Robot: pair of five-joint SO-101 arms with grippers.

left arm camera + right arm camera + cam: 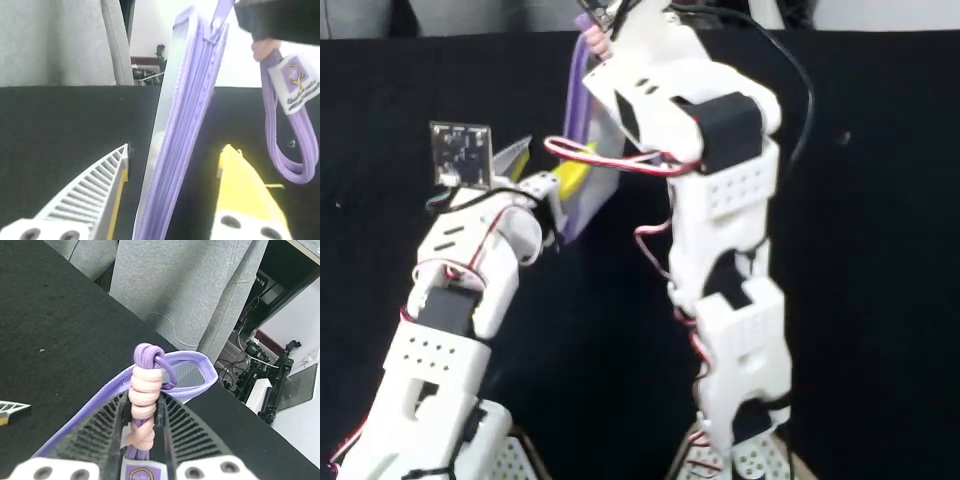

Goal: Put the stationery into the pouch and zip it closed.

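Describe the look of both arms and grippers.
The left arm and right arm are white shells with black motors, small holes and red-white cables. The left gripper has one white ribbed jaw, one yellow; the right gripper has black ribbed jaws.

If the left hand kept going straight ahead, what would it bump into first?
Most likely the purple pouch: it hangs edge-on between the two fingers of the open left hand, so it would slide deeper in. Depth is hard to judge.
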